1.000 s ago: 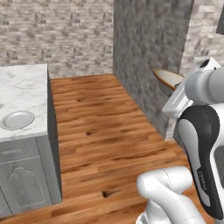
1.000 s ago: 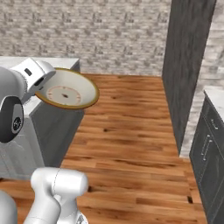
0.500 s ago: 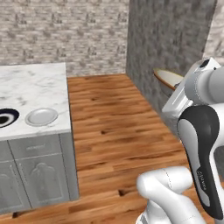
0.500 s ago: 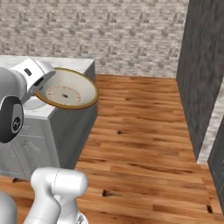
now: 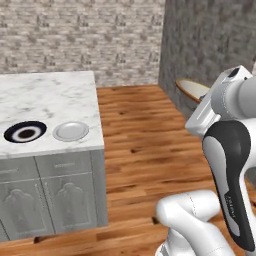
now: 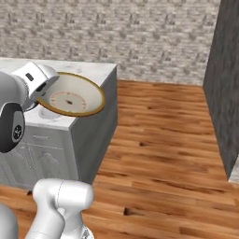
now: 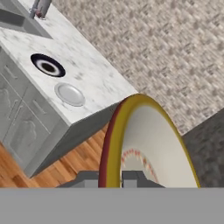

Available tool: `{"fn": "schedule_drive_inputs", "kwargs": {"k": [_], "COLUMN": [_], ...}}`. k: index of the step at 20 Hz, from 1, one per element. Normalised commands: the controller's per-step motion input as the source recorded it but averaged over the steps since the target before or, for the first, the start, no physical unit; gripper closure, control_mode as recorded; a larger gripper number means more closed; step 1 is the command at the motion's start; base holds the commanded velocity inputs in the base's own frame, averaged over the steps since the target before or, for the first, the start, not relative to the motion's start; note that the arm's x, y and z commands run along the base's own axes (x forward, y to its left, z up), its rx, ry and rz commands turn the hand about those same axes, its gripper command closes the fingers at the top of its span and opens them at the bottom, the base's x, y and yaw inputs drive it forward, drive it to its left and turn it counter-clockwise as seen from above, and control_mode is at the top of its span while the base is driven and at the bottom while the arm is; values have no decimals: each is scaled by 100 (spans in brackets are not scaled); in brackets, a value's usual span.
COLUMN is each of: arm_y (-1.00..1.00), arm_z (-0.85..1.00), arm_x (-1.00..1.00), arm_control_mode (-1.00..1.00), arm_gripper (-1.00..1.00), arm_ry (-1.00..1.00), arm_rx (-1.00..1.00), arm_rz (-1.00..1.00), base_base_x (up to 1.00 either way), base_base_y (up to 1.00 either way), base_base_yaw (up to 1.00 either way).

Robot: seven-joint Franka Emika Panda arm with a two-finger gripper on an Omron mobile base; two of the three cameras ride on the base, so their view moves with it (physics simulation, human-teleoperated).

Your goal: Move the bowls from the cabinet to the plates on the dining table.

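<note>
Two plates wait on the dining table [image 5: 50, 100], whose white veined marble top fills the left half of the left base view above its grey panelled base; beyond it runs a pale brick wall [image 5: 85, 35], with wooden floor [image 5: 145, 145] across the middle of the frame and a dark grey wall [image 5: 210, 45] at upper right. Next in size is the bowl [image 6: 71, 95], tan-rimmed with a cream inside, carried tilted on edge at the left of the right base view, in the air and off the marble. In the hand view its rim rises from between the two dark tips of the gripper [image 7: 110, 178], whose jaws are pinched tight on that rim. Smallest are the black plate [image 5: 25, 132] and the pale grey plate [image 5: 71, 131], side by side near the table's front edge, both bare. The step in hand looks like the carry toward the table; the next move calls for bringing the bowl over one plate, levelling it, lowering it and letting go.
</note>
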Motion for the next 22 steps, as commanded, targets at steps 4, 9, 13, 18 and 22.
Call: {"fn": "schedule_drive_inputs", "kwargs": {"k": [4,9,13,18,22], "arm_y": [0,0,0,0,0], "arm_z": [0,0,0,0,0], "arm_x": [0,0,0,0,0], "arm_control_mode": [100,100,100,100,100], "arm_gripper": [100,100,100,100,100], "arm_ry": [0,0,0,0,0], "arm_rx": [0,0,0,0,0], "arm_rz": [0,0,0,0,0], "base_base_x": [42,47,47,40,35], "base_base_y": [37,29,28,33,37], "base_base_yaw": [13,13,12,12,12]}}
